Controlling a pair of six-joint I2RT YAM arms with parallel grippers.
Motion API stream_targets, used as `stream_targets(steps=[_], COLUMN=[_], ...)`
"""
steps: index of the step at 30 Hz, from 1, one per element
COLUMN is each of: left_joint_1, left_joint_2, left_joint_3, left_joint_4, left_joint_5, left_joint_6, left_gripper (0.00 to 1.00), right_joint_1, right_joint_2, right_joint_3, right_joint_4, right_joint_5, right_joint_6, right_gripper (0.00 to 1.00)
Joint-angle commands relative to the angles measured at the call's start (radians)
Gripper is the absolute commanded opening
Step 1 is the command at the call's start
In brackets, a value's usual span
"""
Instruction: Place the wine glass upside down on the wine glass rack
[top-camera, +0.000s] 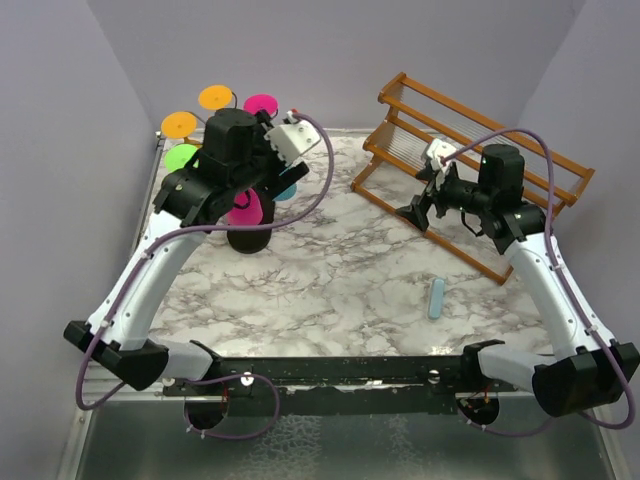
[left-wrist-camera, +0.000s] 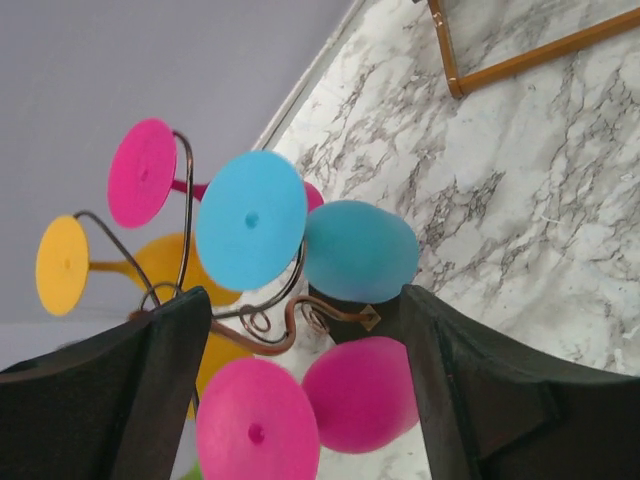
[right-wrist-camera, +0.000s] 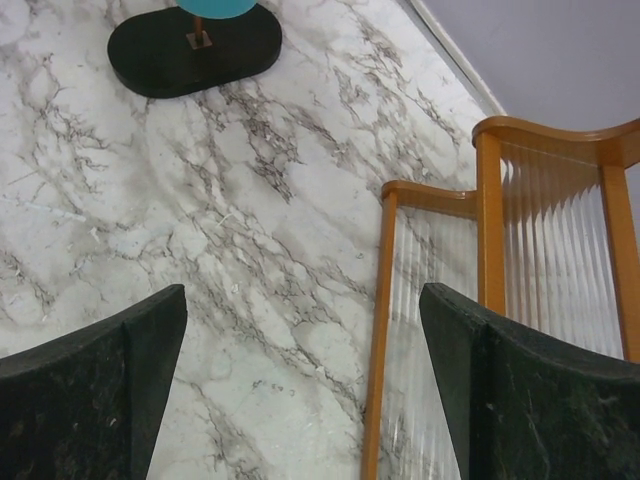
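The wine glass rack (left-wrist-camera: 268, 338), a thin wire tree with curled arms, stands on a black oval base (top-camera: 248, 240) at the back left. Several coloured glasses hang on it foot up. A magenta wine glass (left-wrist-camera: 360, 395) hangs bowl down between the fingers of my left gripper (left-wrist-camera: 303, 300), which is open; the bowl lies close to the right finger (left-wrist-camera: 450, 380) and well clear of the left one. A blue glass (left-wrist-camera: 360, 250) hangs just beyond it. My right gripper (right-wrist-camera: 300, 300) is open and holds nothing, over the marble near the wooden rack.
A large brown wooden slatted rack (top-camera: 470, 140) fills the back right, its edge (right-wrist-camera: 490, 230) just beside my right fingers. A small pale blue object (top-camera: 436, 298) lies on the marble table at the right front. Grey walls close in the back and sides.
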Motion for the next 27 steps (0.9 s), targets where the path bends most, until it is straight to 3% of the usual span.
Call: stream_targets(steps=[1,4,14,18,27], left_joint_1=[0.077,0.112,0.252,0.286,0.395], left_joint_2=[-0.095,-0.144,-0.313,-0.367,-0.487], left_joint_3=[-0.070,-0.101,-0.264,-0.349,-0.562], left_joint_4=[0.088,0.148,0.362,0.398,0.543], left_joint_5=[0.128,0.070,-0.270,-0.205,-0.036], left_joint_6=[-0.123,-0.173,-0.376,-0.359,-0.472], left_gripper=[0.86,0.98,0.99,0.99,0.99], right_joint_1=[-0.007,-0.007,-0.007,-0.007,-0.007], right_joint_2=[0.047,0.086,0.074,0.080,0.019], right_joint_3=[0.125,0.205,0.305,0.326,0.270], right_joint_4=[-0.124,-0.154,-0.069,-0.049,0.002], right_joint_5=[0.085,0.144,0.410,0.528,0.579], right_joint_6=[0.015,0.079,0.324,0.382,0.370], right_gripper=[1.00,1.00,1.00,1.00,1.00])
